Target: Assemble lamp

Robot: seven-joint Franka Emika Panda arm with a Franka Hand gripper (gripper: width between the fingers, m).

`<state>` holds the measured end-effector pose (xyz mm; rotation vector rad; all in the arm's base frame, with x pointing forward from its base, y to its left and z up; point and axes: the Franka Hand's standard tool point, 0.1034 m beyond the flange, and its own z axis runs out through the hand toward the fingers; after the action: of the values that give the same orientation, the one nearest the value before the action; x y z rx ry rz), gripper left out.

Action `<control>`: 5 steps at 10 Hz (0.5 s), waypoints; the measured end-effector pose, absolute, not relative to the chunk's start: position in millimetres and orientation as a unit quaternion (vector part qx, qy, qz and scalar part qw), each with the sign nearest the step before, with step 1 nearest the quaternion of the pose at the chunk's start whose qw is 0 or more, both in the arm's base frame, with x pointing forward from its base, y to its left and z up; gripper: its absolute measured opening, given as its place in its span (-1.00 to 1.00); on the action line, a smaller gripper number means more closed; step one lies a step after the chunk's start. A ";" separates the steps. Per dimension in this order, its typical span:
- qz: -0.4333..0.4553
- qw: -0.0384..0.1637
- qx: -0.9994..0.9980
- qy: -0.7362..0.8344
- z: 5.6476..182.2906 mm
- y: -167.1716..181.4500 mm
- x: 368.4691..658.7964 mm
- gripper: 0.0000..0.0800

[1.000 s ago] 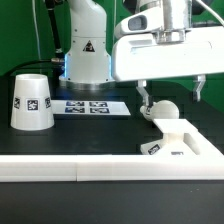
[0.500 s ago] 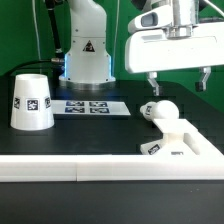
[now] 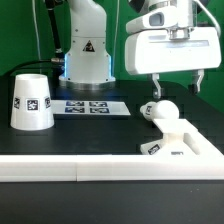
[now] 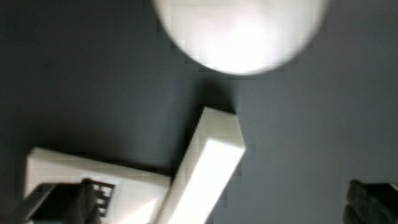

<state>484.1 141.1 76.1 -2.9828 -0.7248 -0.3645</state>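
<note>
Over the last second the arm has slid toward the exterior view's right. The fingertips [image 3: 152, 80], which a second ago hung down close beside the bulb [image 3: 163, 111], now hang just above it. The jaws are spread wide with nothing between them, and the bulb has not moved with them. It is on the desk behind the base [image 3: 182, 141] at the exterior view's right. It lies on its side, and a tagged part shows just to the exterior view's left of the ball. The wrist view supports this. The ball [image 4: 240, 30] is a bright blur there, with a white edge that I take for the base [image 4: 214, 165] beside it and white parts and dark desk between the dark finger [image 4: 71, 200] stubs. I read this as the bulb step still being open, so what remains is the bulb, then the shade [image 3: 31, 101]. The shade sits untouched, wide end down, on the desk [image 3: 70, 142] well apart at the exterior view's left, just beside the marker board [image 3: 90, 105]. Before fetching it I would want the bulb seated straight, since a leaning bulb would likely catch the shade's rim on the way down.
</note>
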 end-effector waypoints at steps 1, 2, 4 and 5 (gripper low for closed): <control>-0.117 0.018 -0.952 -0.284 73.8 138.7 483.7 0.75; -0.116 0.017 -0.950 -0.288 73.3 138.0 483.2 0.75; -0.100 0.022 -0.953 -0.286 71.8 141.0 480.5 0.75; -0.101 0.021 -0.953 -0.286 72.1 140.5 481.4 0.75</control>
<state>481.4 140.5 72.1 -2.9527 -0.8862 -0.3144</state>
